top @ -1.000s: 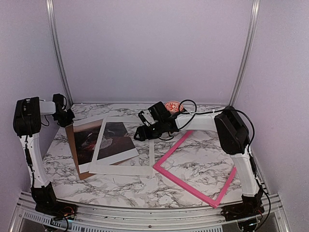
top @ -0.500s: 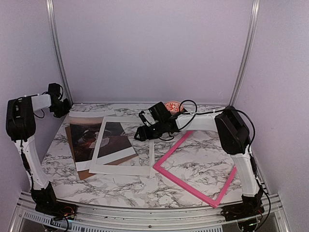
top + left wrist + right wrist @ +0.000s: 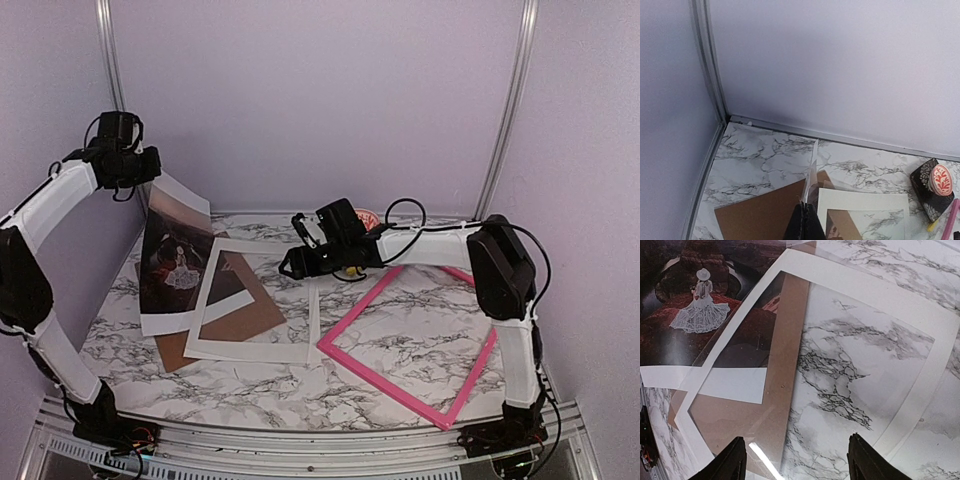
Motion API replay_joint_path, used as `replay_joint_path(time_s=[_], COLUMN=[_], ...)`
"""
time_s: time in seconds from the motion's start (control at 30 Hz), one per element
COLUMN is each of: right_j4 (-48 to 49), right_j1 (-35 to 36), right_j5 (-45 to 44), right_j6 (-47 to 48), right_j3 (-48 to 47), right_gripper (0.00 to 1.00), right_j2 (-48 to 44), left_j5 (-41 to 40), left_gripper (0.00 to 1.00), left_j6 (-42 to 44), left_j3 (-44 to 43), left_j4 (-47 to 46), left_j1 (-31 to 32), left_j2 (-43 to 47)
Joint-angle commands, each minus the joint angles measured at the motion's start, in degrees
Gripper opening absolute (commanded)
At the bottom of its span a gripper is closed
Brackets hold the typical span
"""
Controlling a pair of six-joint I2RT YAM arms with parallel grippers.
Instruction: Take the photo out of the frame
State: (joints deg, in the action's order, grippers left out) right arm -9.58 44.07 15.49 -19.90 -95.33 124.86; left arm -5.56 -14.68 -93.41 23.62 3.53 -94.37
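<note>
- Step in hand: removal of the photo (image 3: pixel 172 262), judged to be at the lift-away stage.
- Left gripper (image 3: pixel 143 175): raised high at the far-left corner, fingers clenched on the photo's upper edge. The left wrist view shows the sheet edge-on, running up out of the closed tips.
- Photo: hangs from that grip, tilted, printed side towards the arms. Its lower margin is down by the brown backing board (image 3: pixel 245 318); whether it touches the board or the table (image 3: pixel 250 395) cannot be told.
- Frame (image 3: pixel 384 388): lies flat on the right half of the table, pink border only, bare marble showing through it, well apart from the photo.
- White mat (image 3: pixel 262 350): lies over the backing board, between the photo and the frame.
- Right gripper (image 3: pixel 293 265): low above the mat's far-right corner, fingers spread, nothing between them.
- Progress, as a judgement: the photo is already out of the frame; only setting it down remains.
- Next move calls for: lowering the sheet onto bare table away from the frame, flat and uncreased, then releasing the pinch. The right arm should stay clear of that path.
</note>
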Motion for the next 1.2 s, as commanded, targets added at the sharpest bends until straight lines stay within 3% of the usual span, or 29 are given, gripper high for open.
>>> replay_joint_path(time_s=[0.0, 0.37, 0.47, 0.53, 0.67, 0.83, 1.0, 1.17], right_j4=[5.4, 13.4, 13.6, 13.8, 14.4, 15.2, 17.0, 17.6], right_j1=[-0.4, -1.4, -1.6, -1.6, -1.5, -1.3, -0.9, -0.1], right_j5=[0.7, 4.4, 5.1, 5.2, 5.7, 6.0, 7.7, 9.6], right_j6=[-0.2, -1.7, -2.0, -2.0, -2.1, -2.1, -2.7, -2.5], right_j3=[0.7, 2.0, 2.2, 3.2, 5.6, 9.1, 10.7, 10.3], right_gripper=[0.68, 0.68, 0.68, 0.68, 0.68, 0.68, 0.68, 0.68], right_j2=[-3.3, -4.9, -4.8, -5.2, -6.3, -7.6, -7.6, -6.4], left_j5=[-2.6, -7.1, -15.2, -19.9, -16.5, -11.3, -6.3, 0.8], left_gripper=[0.0, 0.0, 0.0, 0.02, 0.23, 0.36, 0.52, 0.73], left_j6=[3.4, 2.7, 0.1, -5.4, -15.5, -21.5, -23.4, -21.0], left_j3=[-7.1, -19.9, -20.7, -16.3, 1.9, 22.1, 36.5, 46.1], left_j4=[4.9, 10.4, 14.4, 17.8, 14.2, 8.8, 4.1, -6.8], left_j1=[5.1, 16.3, 16.2, 13.5, 6.0, 0.5, -5.9, -13.4], left_j2=[3.6, 4.0, 2.3, 1.8, 6.2, 15.6, 20.4, 17.8])
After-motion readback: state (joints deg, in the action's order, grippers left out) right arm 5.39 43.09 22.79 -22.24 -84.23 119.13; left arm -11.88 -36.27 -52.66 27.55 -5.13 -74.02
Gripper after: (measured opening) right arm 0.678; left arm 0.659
